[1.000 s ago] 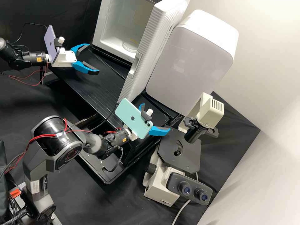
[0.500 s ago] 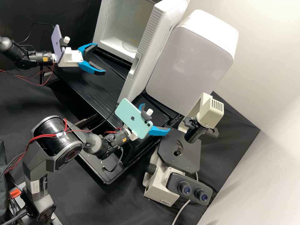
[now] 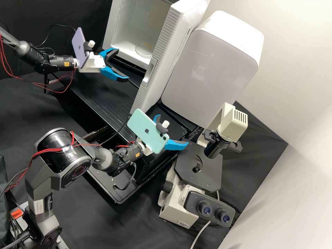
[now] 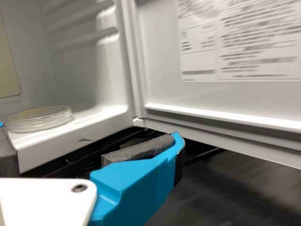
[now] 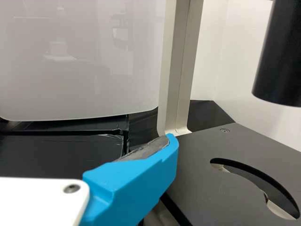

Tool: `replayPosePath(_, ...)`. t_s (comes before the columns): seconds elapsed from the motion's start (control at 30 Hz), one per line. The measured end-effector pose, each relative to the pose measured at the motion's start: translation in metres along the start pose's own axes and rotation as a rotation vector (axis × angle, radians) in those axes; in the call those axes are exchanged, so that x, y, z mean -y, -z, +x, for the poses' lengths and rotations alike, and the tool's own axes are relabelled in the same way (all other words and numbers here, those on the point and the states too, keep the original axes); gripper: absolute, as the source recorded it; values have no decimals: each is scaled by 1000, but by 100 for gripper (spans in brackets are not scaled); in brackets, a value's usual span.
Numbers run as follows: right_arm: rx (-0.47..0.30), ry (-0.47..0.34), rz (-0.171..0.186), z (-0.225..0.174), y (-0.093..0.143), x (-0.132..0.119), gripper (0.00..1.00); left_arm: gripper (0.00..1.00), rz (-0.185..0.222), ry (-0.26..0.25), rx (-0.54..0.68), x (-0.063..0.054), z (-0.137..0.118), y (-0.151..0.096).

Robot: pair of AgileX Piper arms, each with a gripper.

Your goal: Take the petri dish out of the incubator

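While the left gripper [image 3: 121, 65] gapes wide, a finger [image 4: 141, 183] may snag the white plastic incubator [image 3: 119, 38] short of the clear round petri dish [image 3: 143, 51].

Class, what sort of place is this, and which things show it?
Probably a biology laboratory: an open white incubator, a clear round petri dish inside it, and a white-and-black microscope.

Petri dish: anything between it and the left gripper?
Only the front edge of the incubator's floor. The incubator has its door swung open, the petri dish sits just inside on the floor, and the left gripper, fingers open, is at the opening facing it.
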Motion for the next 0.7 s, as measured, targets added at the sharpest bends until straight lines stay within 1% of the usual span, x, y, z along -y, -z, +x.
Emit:
replayPosePath(0.1, 0, 0, 0, 0, 0, 0, 100, 100, -2, 2, -18, -2, 12, 5)
replayPosePath(0.17, 0, 0, 0, 0, 0, 0, 100, 100, -3, 17, -35, -2, 19, 10)
replayPosePath(0.23, 0, 0, 0, 0, 0, 0, 100, 100, -7, 13, -47, -4, 25, 13)
replayPosePath(0.37, 0, 0, 0, 0, 0, 0, 100, 100, -37, 12, -71, -9, 35, 20)
replayPosePath(0.43, 0, 0, 0, 0, 0, 0, 100, 100, -43, 17, -78, -10, 38, 22)
replayPosePath(0.57, 0, 0, 0, 0, 0, 0, 100, 100, -63, 7, -96, -14, 46, 29)
replayPosePath(0.6, 0, 0, 0, 0, 0, 0, 100, 100, -72, 12, -103, -13, 48, 30)
replayPosePath(0.7, 0, 0, 0, 0, 0, 0, 100, 100, -96, 6, -129, -16, 57, 36)
